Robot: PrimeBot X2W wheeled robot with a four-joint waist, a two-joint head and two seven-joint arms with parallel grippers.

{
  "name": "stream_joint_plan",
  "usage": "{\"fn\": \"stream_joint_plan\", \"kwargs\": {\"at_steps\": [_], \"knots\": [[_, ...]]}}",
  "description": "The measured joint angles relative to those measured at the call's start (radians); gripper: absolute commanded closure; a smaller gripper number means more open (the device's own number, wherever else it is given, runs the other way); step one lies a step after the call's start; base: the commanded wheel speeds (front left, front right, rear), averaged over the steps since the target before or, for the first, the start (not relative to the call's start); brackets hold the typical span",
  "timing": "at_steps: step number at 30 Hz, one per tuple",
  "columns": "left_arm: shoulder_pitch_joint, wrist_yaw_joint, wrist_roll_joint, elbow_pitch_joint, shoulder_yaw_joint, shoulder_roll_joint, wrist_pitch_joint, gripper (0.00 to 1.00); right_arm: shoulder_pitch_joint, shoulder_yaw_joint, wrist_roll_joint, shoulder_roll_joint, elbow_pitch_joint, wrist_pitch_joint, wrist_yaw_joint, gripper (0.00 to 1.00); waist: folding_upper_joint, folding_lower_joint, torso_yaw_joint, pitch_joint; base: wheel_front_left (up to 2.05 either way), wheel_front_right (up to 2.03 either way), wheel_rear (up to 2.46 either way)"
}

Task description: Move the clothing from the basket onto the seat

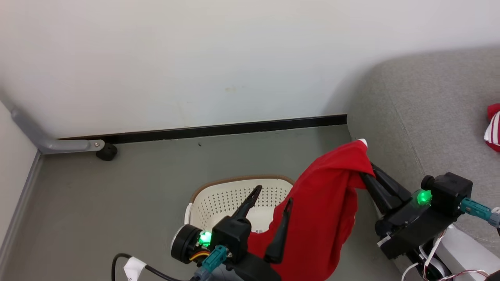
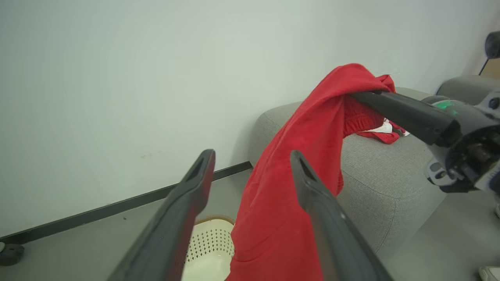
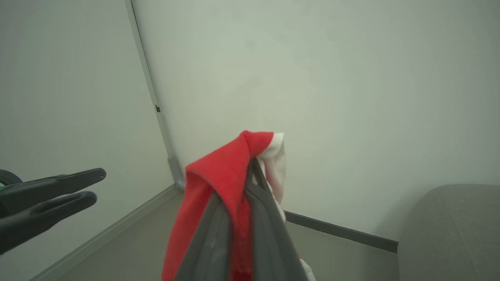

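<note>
Two grippers were observed: right gripper point(image 1: 365, 171), high beside the basket point(image 1: 218, 199), pinched the hanging red clothing point(image 1: 320, 218) — left gripper point(image 1: 273, 195), over the basket, stood spread, gripping nothing.

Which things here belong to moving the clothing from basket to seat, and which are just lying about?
Part of the job: red garment, gripped by the shut right gripper; striped garment already on the seat; basket; open left gripper.
Lying about: grey bar with black foot; black cable with white tag; black skirting.
</note>
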Motion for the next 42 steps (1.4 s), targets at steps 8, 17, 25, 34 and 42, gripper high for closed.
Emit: {"fn": "stream_joint_plan", "kwargs": {"at_steps": [8,17,25,34,42], "knots": [[0.03,0.0,0.014,0.0,0.023,0.0,0.0,0.0,-0.005,-0.023,-0.001,-0.012,-0.008,0.0,0.0,1.0,0.0001,0.0,-0.068,-0.002,0.0,0.0,0.0],[0.036,0.0,0.013,-0.006,0.016,0.0,-0.005,0.0,-0.005,-0.049,-0.007,-0.038,-0.029,0.0,0.0,1.0,0.0,0.0,-0.165,0.0,0.0,0.0,0.0],[0.043,0.0,0.011,-0.007,0.013,0.0,-0.018,0.0,0.008,-0.099,-0.017,-0.059,-0.043,0.0,0.0,1.0,0.0,0.0,-0.248,0.005,0.0,0.0,0.0],[0.043,0.0,0.011,-0.007,0.0,0.0,-0.027,0.0,0.049,-0.141,-0.017,-0.077,-0.08,0.0,0.0,1.0,0.0001,0.0,-0.324,0.015,0.0,0.0,0.0],[0.037,0.0,0.002,0.001,-0.04,0.0,-0.032,0.0,0.075,-0.182,-0.018,-0.091,-0.108,0.0,0.0,1.0,0.0,0.0,-0.346,0.031,0.0,0.0,0.0]]}}
